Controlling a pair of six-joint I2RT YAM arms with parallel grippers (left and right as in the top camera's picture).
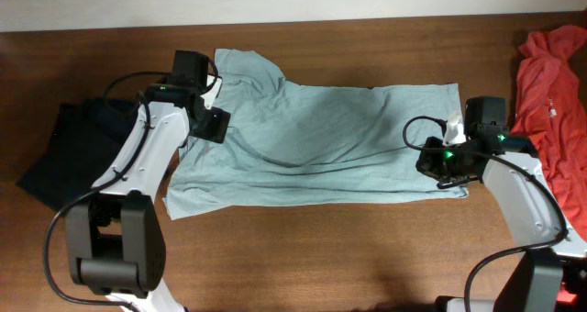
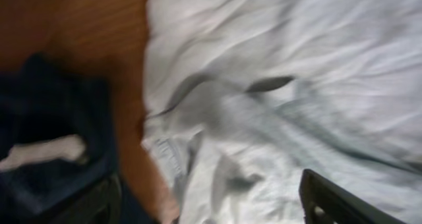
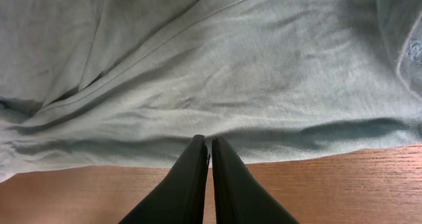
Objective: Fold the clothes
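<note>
- Left gripper (image 2: 211,194) is hovering wide open over the T-shirt (image 1: 321,133), gripping nothing.
- Right gripper (image 3: 210,143) is resting closed at the hem (image 3: 310,151).
- Neck label (image 2: 163,151) is showing blurred, unreadable.

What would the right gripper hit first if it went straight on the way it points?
The pale grey-blue T-shirt: the right gripper, shut, points at its near edge and would probably meet cloth at once; height above it is unclear.

The T-shirt (image 1: 321,138) is thin, soft, matt cloth, lightly creased. The desk (image 1: 348,257) is smooth wood with a fine grain, slightly glossy.
</note>
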